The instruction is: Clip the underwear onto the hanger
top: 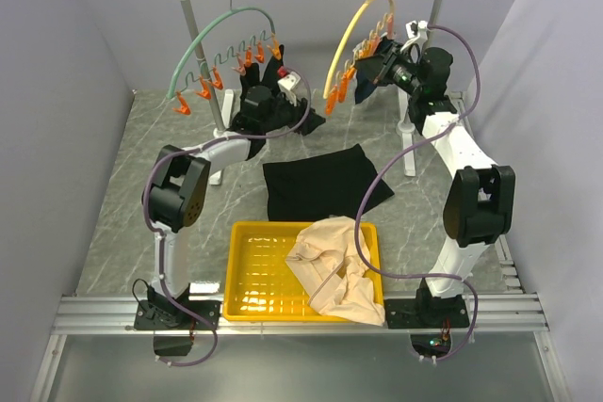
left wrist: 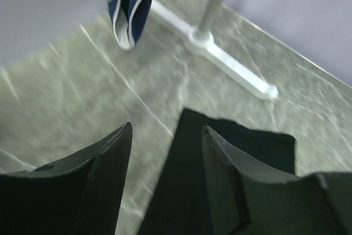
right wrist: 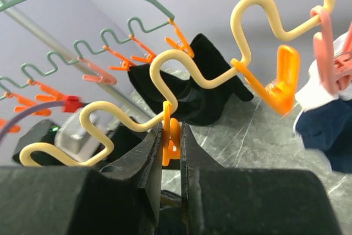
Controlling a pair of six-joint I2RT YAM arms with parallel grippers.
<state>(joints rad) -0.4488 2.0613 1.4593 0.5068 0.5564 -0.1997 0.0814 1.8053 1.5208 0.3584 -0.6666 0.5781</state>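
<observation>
Yellow tray (top: 247,275) holds beige garment (top: 332,265); right gripper (right wrist: 170,127) pinches orange clip (right wrist: 172,134).

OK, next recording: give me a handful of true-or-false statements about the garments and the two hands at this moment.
1. The right hand is pinched on an orange clip of the yellow hanger. True.
2. The beige garment hangs from the green hanger. False: it lies in the yellow tray, draped over its near edge.
3. The black underwear lies spread on the table, beyond the tray. True.
4. The left hand is shut. False: the left wrist view shows its fingers apart.
5. The navy white-trimmed garment lies in the tray. False: it hangs at the yellow hanger.
</observation>
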